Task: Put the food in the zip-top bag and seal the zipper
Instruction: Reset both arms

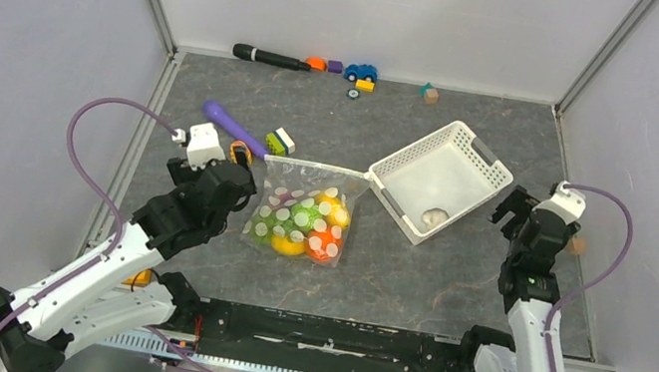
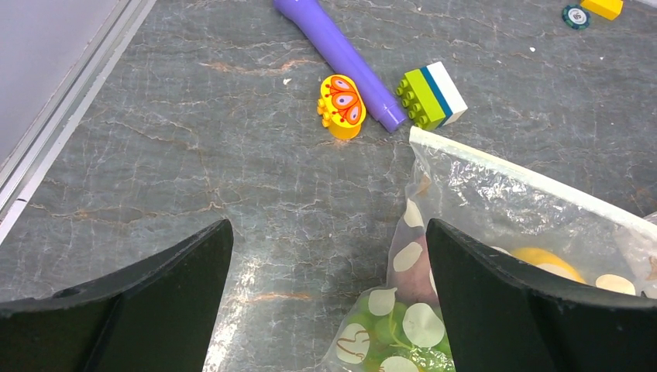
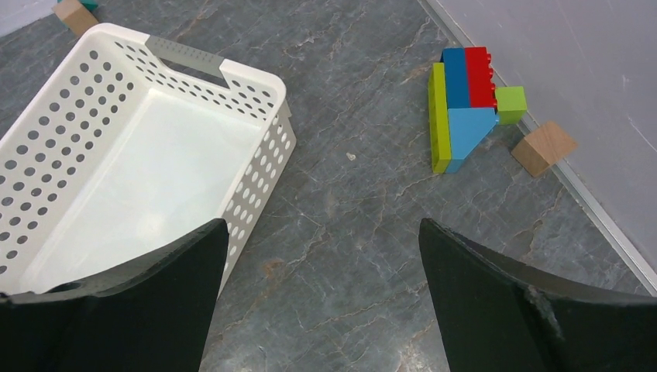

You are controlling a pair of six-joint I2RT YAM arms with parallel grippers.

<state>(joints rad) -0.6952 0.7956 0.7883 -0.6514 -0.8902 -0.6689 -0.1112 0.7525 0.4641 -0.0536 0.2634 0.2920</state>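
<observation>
The zip-top bag [image 1: 303,212] lies flat mid-table, its zipper [image 1: 317,166] along the far edge. Food shows inside it: green, yellow and orange pieces [image 1: 325,238]. In the left wrist view the bag [image 2: 496,198] shows the zipper strip [image 2: 527,177], green grapes [image 2: 403,322], a purple piece [image 2: 424,275] and a yellow piece [image 2: 542,260]. I cannot tell whether the strip is pressed shut. My left gripper [image 1: 244,177] [image 2: 327,226] is open and empty at the bag's left edge. My right gripper [image 1: 510,212] [image 3: 323,223] is open and empty, right of the basket.
The white lattice basket [image 1: 457,126] [image 3: 225,74] sits right of the bag with a small pale item [image 1: 436,218] inside. A purple cylinder [image 2: 341,54], butterfly toy [image 2: 342,106] and green-white block [image 2: 432,94] lie beyond the bag. Toy blocks [image 3: 465,108] and a wooden cube [image 3: 544,147] lie by the right wall.
</observation>
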